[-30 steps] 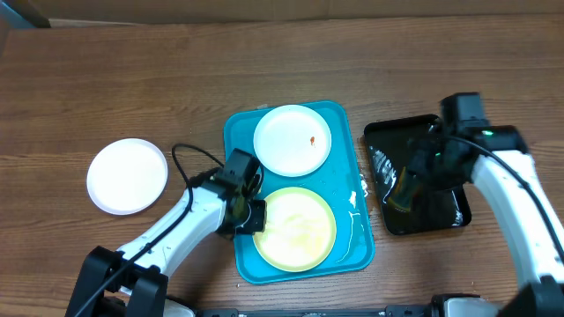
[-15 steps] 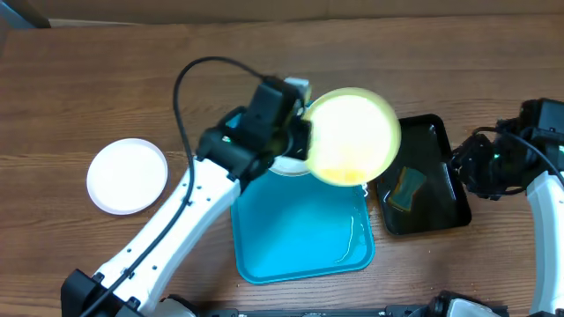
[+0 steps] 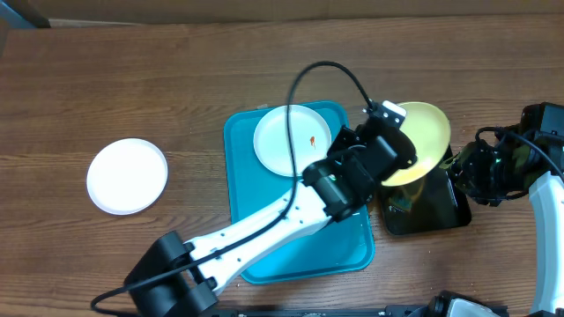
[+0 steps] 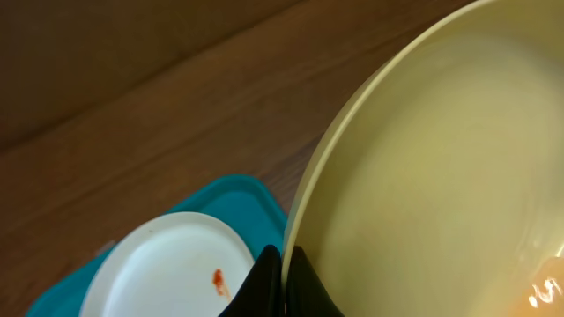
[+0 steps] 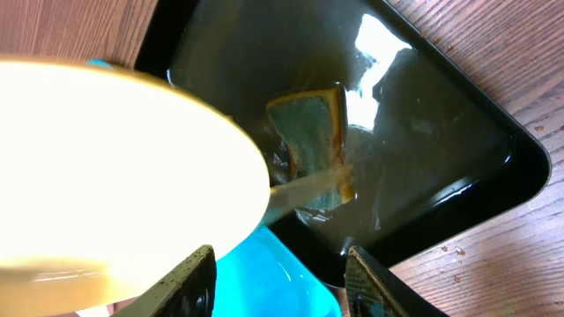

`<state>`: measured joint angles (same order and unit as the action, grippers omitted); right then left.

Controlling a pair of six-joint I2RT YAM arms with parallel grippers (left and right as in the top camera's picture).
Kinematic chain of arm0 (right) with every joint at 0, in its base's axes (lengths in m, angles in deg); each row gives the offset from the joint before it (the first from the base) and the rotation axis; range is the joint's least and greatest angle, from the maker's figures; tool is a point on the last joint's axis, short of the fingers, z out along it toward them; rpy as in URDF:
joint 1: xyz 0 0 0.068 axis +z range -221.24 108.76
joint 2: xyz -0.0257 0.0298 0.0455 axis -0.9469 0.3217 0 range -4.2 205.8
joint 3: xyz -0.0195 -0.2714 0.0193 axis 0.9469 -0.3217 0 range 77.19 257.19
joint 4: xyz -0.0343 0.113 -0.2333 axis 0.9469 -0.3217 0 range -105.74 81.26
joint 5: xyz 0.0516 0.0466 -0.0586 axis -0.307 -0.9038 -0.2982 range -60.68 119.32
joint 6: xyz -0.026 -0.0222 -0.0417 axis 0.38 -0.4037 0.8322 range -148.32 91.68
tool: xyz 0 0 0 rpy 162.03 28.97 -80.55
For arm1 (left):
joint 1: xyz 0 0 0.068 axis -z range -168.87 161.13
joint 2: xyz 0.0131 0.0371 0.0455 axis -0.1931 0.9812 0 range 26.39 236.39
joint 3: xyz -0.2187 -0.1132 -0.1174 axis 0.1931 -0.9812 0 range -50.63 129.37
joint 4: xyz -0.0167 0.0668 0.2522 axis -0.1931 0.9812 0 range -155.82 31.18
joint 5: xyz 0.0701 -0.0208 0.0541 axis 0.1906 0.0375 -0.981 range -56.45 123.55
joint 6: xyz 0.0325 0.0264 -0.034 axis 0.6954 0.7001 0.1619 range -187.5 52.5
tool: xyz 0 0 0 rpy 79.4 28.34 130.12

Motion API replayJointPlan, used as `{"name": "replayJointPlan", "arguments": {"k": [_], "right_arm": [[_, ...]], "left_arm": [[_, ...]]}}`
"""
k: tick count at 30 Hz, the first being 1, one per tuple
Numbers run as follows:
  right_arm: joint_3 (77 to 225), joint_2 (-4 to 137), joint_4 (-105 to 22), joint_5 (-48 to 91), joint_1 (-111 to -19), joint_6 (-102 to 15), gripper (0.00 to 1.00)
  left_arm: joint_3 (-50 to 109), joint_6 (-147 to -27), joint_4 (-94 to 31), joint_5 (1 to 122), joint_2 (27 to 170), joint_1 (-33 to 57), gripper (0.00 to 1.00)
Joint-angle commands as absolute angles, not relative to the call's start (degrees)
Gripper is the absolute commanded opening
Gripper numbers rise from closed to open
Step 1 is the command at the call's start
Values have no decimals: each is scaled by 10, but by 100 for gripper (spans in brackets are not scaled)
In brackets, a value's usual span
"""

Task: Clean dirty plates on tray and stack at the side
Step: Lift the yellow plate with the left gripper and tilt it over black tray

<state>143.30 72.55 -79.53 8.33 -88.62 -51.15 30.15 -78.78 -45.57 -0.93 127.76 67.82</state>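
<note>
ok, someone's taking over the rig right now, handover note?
Left gripper: shut on the rim of the pale yellow plate, holding it tilted over the black tray; liquid runs off it into that tray.
Right gripper: open, empty, hovering by the black tray, where the sponge lies.
The smeared white plate sits on the blue tray. The other white plate lies on the table, far left, no smear visible.
Done: apparently that one plate.
Left: finish the yellow one, clean the smeared one, stack both.

The left arm [image 3: 264, 224] stretches diagonally from lower left to upper right, the left pincer [image 4: 284, 269] clamped on the pale yellow plate [image 3: 425, 132] at its rim. The right arm [image 3: 548, 189] bends in from the right edge, the right pincer [image 5: 280, 286] with its fingers partly open.
</note>
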Motion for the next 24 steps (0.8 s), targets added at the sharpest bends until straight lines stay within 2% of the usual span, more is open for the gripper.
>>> {"name": "replayJointPlan", "arguments": {"k": [1, 15, 24], "right_arm": [[1445, 718, -796, 73, -890, -498, 49], [1444, 718, -796, 74, -890, -490, 49], [1444, 718, -796, 74, -890, -488, 50]], "left_arm": [[341, -738, -463, -109, 1274, 681, 4], [361, -509, -541, -172, 1274, 709, 4], [361, -434, -591, -195, 1274, 730, 4]]}}
